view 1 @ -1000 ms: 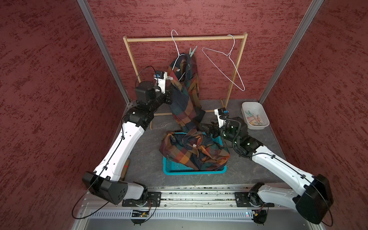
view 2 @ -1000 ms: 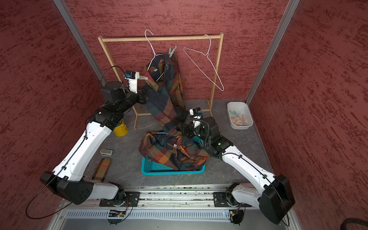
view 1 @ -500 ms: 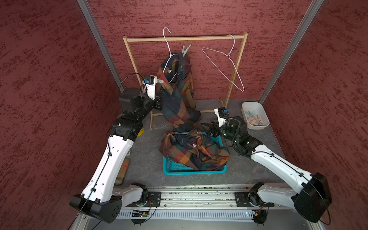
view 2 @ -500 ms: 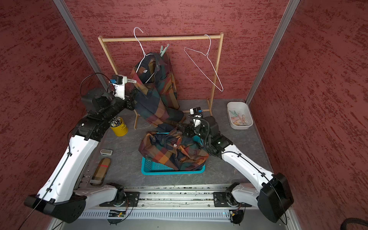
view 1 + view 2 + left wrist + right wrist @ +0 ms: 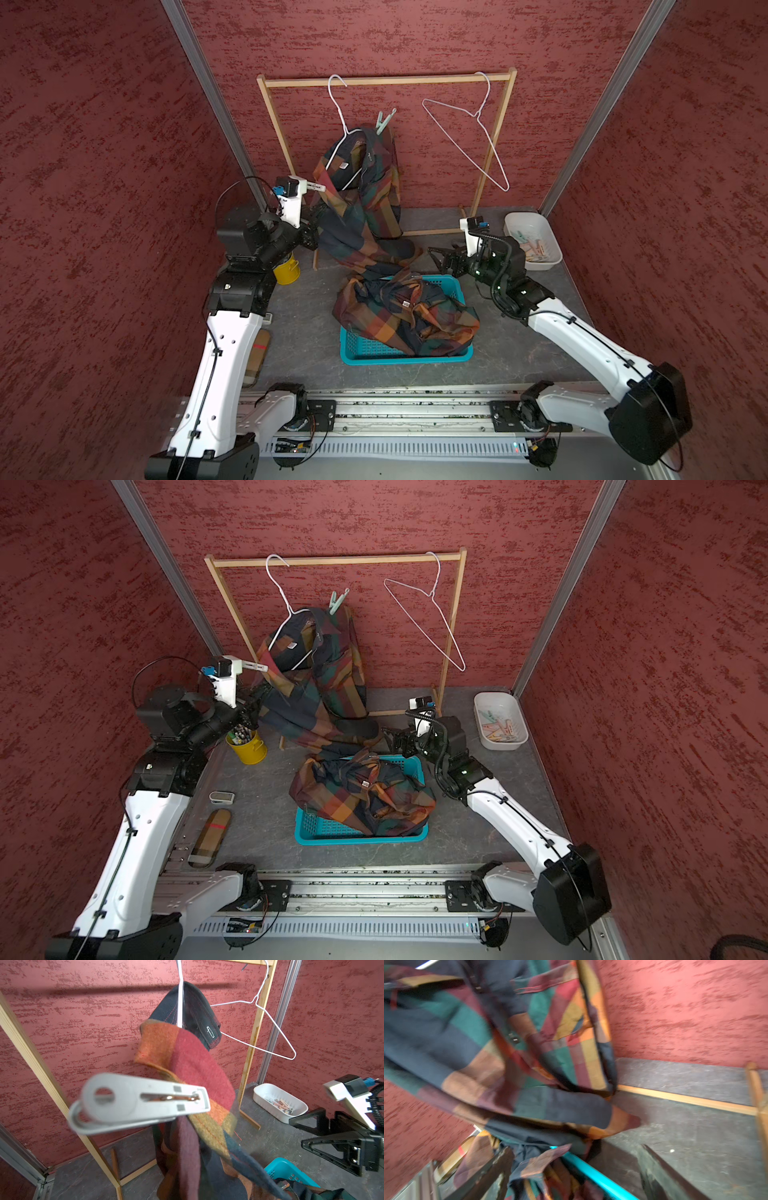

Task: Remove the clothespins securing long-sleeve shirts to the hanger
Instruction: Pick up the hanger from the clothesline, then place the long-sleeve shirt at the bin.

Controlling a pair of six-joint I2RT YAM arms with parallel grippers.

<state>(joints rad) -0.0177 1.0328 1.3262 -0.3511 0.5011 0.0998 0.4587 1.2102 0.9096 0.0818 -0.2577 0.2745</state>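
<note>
One plaid long-sleeve shirt (image 5: 365, 195) hangs from a white wire hanger (image 5: 338, 108) held off the wooden rack. A mint green clothespin (image 5: 385, 119) pins its right shoulder. A whitish-grey clothespin (image 5: 135, 1103) is clipped to its left edge, right in front of the left wrist camera. My left gripper (image 5: 320, 210) is buried in that shirt's left side and shut on the cloth; the cloth hides its jaws in the wrist view. The other long-sleeve shirt (image 5: 407, 316) lies heaped in the blue basket (image 5: 361, 353). My right gripper (image 5: 439, 259) is open just behind the basket, holding nothing.
An empty wire hanger (image 5: 478, 129) hangs on the right of the rack rail (image 5: 415, 79). A white tray (image 5: 517, 220) with loose clothespins stands at the back right. A yellow cup (image 5: 286, 270) is beside the left arm. A plaid pouch (image 5: 210, 837) lies front left.
My left arm has drawn back to the left, carrying the shirt and its hanger left, clear of the rail. The right gripper's jaws have spread a little wider.
</note>
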